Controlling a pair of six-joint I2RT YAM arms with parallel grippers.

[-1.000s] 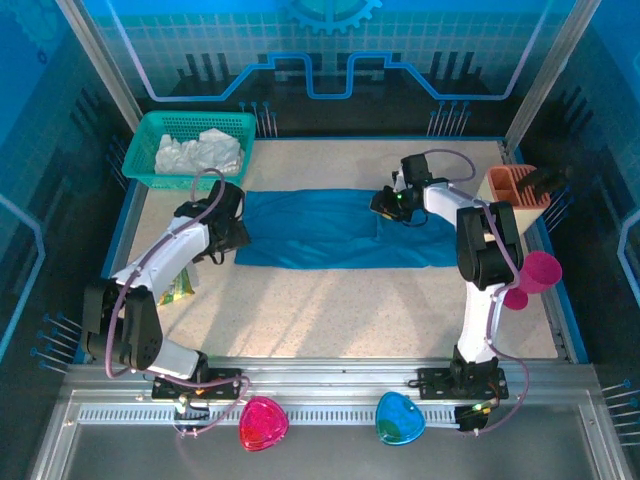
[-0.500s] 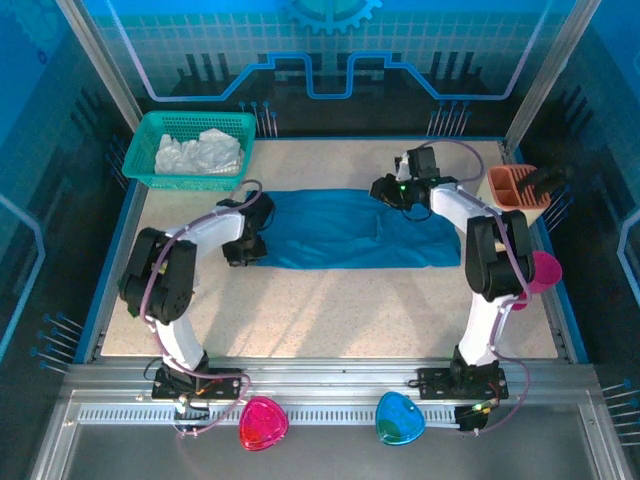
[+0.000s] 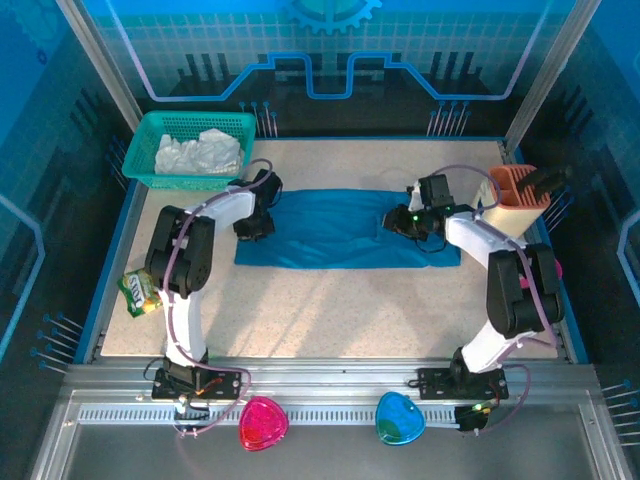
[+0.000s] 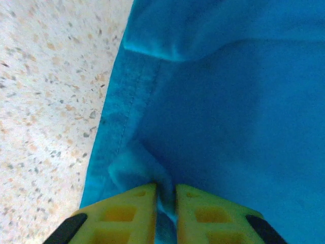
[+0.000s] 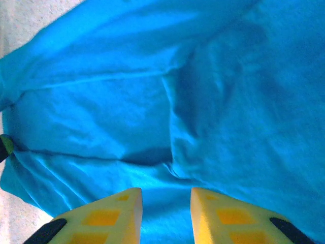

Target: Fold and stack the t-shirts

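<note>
The teal-blue t-shirt (image 3: 335,228) lies spread across the middle of the table, folded into a long strip. My left gripper (image 3: 258,218) is at its left end, shut on a pinched fold of the blue cloth (image 4: 147,175) near the hem. My right gripper (image 3: 405,222) hovers over the shirt's right part, open, with blue cloth (image 5: 213,101) beneath its yellow fingers (image 5: 119,211) and nothing between them. The white t-shirt (image 3: 200,152) lies crumpled in the green mesh basket (image 3: 160,178) at the back left.
A yellow-green snack packet (image 3: 138,292) lies near the table's left edge. An orange holder (image 3: 518,190) stands at the right edge, with a pink cup (image 3: 553,268) partly hidden by the right arm. Speckled tabletop (image 3: 330,310) stretches in front of the shirt.
The left gripper moved down and right along the shirt's left end, dragging cloth with it. The right gripper slid right and down over the shirt. The snack packet is now uncovered.
</note>
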